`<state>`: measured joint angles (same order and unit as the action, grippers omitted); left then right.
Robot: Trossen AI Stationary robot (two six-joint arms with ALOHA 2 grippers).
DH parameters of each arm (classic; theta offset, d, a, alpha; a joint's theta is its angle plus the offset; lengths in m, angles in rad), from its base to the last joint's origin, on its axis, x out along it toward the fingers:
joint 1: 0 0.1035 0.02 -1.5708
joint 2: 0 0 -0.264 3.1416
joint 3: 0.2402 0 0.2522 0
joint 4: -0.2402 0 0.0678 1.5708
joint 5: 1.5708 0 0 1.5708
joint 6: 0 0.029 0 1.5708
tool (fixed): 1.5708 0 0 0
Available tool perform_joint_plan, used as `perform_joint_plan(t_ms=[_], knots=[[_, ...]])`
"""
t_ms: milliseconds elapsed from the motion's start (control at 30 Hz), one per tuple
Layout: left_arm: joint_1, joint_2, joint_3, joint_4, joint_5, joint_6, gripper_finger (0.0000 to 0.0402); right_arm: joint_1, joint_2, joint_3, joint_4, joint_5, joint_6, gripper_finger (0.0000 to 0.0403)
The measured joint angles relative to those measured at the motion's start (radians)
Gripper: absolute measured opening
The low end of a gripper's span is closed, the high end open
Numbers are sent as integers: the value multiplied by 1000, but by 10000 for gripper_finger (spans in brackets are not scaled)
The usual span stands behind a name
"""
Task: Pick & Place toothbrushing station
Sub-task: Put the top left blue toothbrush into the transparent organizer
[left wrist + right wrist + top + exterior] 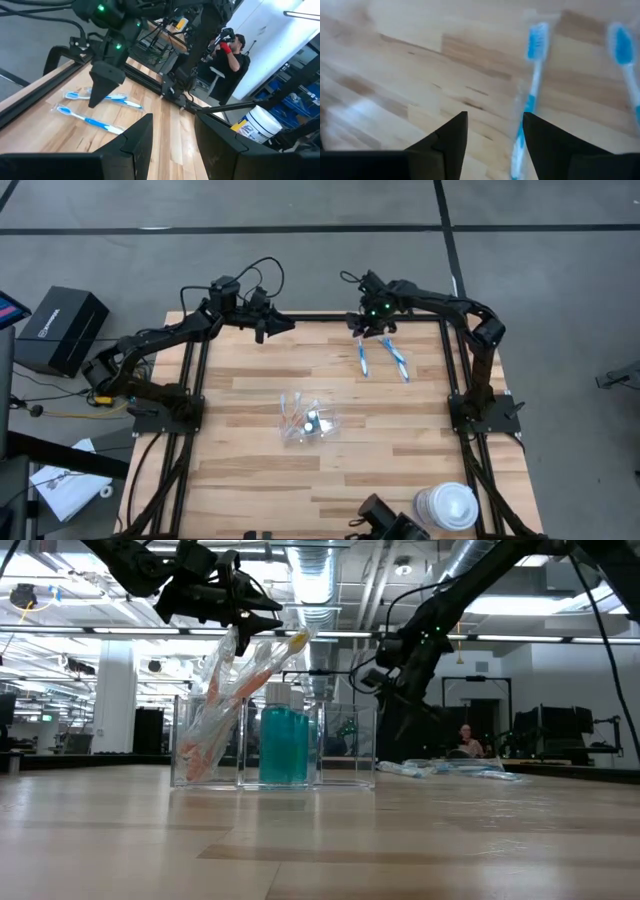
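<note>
While the right arm reaches in from the table's far right corner with its wrist bent down, the right gripper [372,330] hangs just above the wooden table [250,475], its dark fingers [449,137] parted with nothing between them. Two blue toothbrushes [362,358] lie on the boards directly below and just ahead of those fingertips, side by side. Well away from this gripper, near the table's middle, stands the clear plastic organizer [308,421], holding wrapped orange toothbrushes [222,690] and a blue-green bottle [283,743]. The left gripper [283,327] hovers over the far edge, also open and empty. A white lidded container [447,507] sits at the near right corner; beyond the table, a person [231,55] sits in the workshop.
</note>
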<state>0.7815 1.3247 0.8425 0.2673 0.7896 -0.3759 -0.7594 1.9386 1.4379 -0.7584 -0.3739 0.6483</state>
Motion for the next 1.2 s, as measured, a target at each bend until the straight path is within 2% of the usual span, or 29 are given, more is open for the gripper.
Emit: perform_joint_plan(t_ms=[267, 467, 633, 933, 1200], knots=[[0, 0, 0, 1, 0, 2, 140, 39, -17, 16, 122, -23, 23, 157], [0, 0, 0, 1, 0, 4, 140, 18, -18, 66, 111, -22, 23, 142], [0, 0, 0, 1, 0, 5, 140, -20, 18, 64, 7, -13, -16, 150], [0, 0, 0, 1, 0, 5, 140, -45, 78, 64, -19, -31, -18, 181], [0, 0, 0, 1, 0, 6, 140, -72, 80, 64, -42, 4, 6, 172]])
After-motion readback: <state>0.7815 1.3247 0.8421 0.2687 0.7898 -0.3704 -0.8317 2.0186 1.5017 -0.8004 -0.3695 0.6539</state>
